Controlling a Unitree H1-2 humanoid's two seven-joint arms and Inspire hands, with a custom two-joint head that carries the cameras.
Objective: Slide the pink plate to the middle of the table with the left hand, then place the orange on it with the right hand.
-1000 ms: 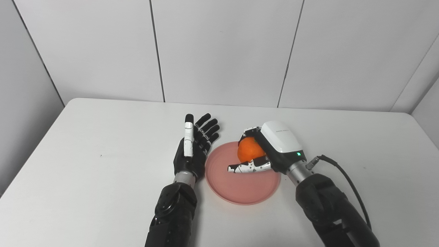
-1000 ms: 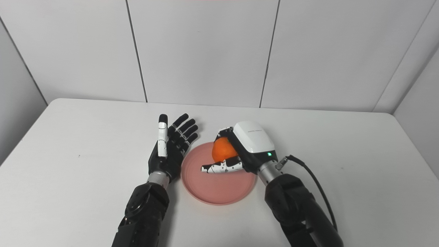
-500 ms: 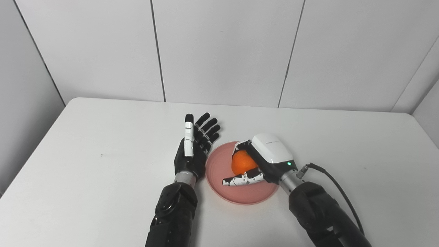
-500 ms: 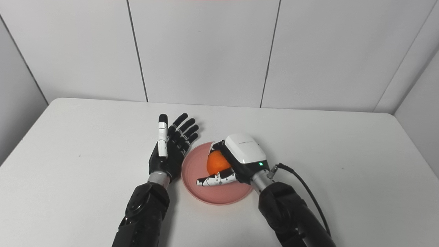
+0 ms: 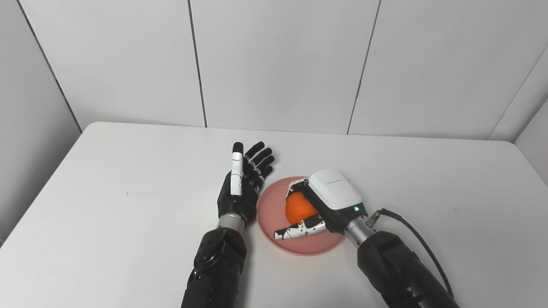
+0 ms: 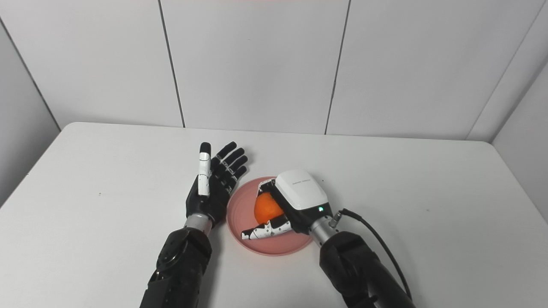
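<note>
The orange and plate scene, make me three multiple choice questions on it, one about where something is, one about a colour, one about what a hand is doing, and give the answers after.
1. Where is the orange?
A. over the plate, in the right hand
B. on the bare table, far left
C. in the left hand

2. What colour is the plate?
A. blue
B. pink
C. green

3. What state is the left hand in?
A. shut on the orange
B. shut on the plate's rim
C. open, holding nothing

Answers:
1. A: the right hand is wrapped around the orange above the plate's inside.
2. B: the round plate on the white table is plainly pink.
3. C: its fingers are spread, just left of the plate, with nothing in them.
</note>
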